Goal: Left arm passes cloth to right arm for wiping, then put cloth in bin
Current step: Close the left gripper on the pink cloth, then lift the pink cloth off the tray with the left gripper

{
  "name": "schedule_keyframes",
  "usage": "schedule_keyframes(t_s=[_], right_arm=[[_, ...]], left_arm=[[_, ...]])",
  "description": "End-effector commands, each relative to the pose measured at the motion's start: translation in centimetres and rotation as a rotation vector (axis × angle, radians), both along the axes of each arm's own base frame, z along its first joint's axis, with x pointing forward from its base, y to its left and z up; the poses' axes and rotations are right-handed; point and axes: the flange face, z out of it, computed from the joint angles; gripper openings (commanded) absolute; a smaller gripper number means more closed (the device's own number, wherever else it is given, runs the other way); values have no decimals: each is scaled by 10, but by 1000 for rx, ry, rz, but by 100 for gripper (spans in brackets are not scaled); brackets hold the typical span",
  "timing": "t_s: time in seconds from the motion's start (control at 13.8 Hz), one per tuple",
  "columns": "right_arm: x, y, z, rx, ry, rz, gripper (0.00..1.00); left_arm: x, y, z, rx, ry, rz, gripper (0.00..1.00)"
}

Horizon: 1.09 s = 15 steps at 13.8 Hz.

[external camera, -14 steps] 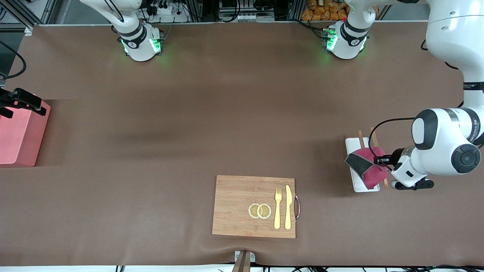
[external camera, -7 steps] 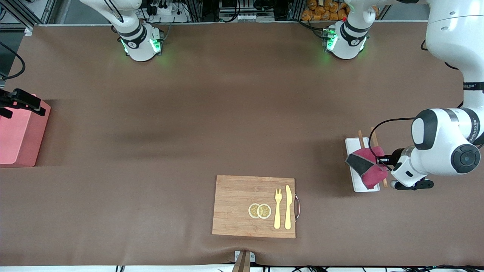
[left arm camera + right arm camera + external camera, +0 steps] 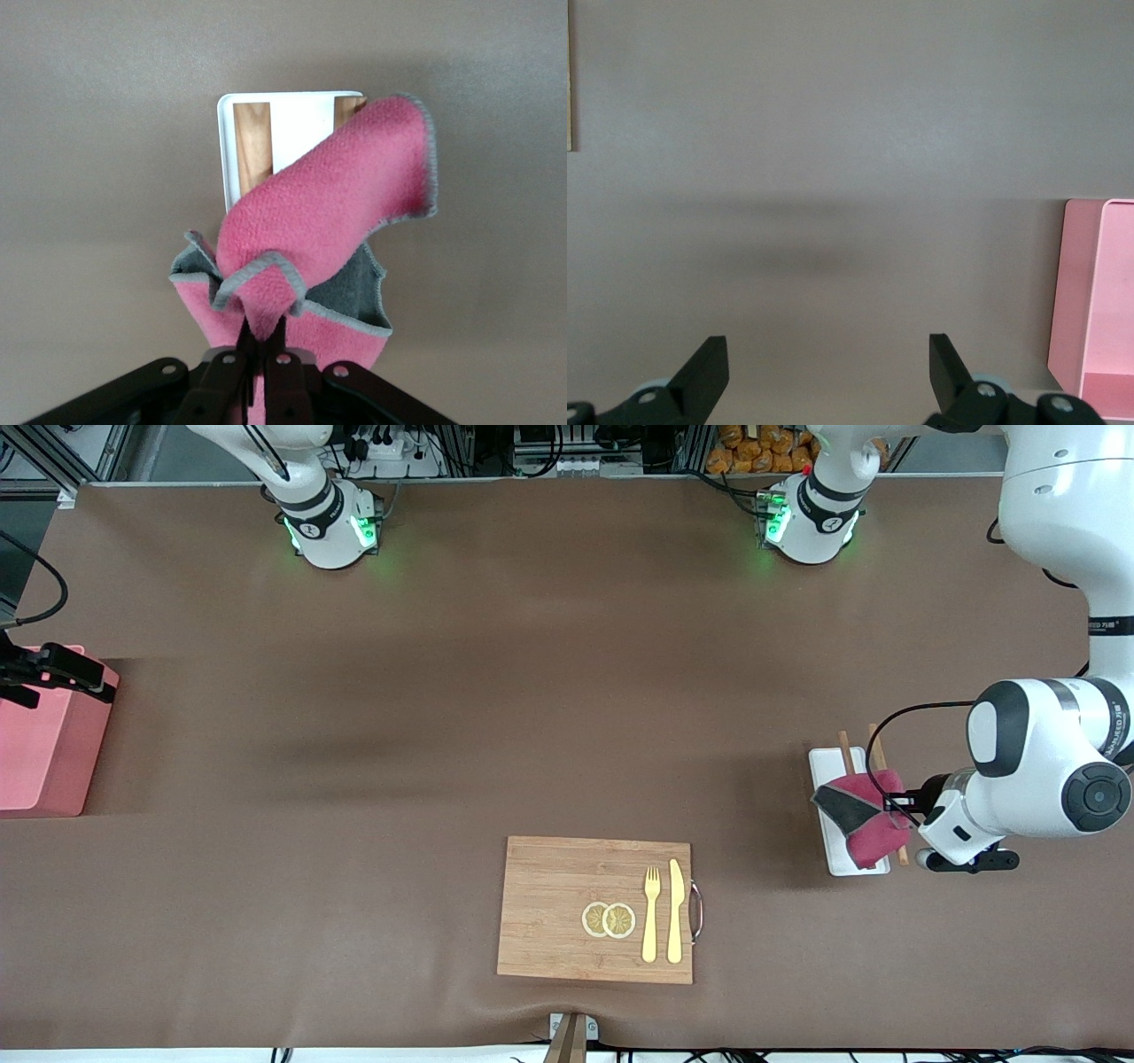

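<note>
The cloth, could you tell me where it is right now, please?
The cloth hangs pinched in the left gripper over the white tray, at the left arm's end of the table.

Left gripper (image 3: 895, 804) with the cloth (image 3: 864, 815) pinched in it has stayed in place over the white tray (image 3: 833, 815); the cloth's dark corner has pulled in a touch. Right gripper (image 3: 18, 682), over the bin (image 3: 44, 753), sits slightly lower in the front view.
</note>
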Motion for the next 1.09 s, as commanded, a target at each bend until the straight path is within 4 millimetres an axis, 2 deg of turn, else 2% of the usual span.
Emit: schedule_keyframes(t_s=[0.0,0.15,0.29,0.51,0.65,0.8,0.87,1.02], right_arm=[[0,-1,0,5,9,-6,100],[1,1,-4,6,16,-2,100],[3,1,-6,7,19,-2,100],[4,1,-9,8,24,-2,100],[4,2,-9,8,26,-1,100],[4,4,-9,9,27,-5,100],[3,6,-11,14,42,-57,100],[-1,28,-22,82,140,-244,100]], left_arm=[[3,-7,2,-1,-4,-13,0],[1,-15,8,-2,-3,-24,0],[-4,-27,29,-10,2,-28,0],[-14,-62,57,-31,11,-42,0],[-24,-92,72,-35,28,-6,0],[-33,-133,87,-72,29,47,0],[-38,-154,93,-102,38,92,0],[-46,-195,107,-146,53,181,0]])
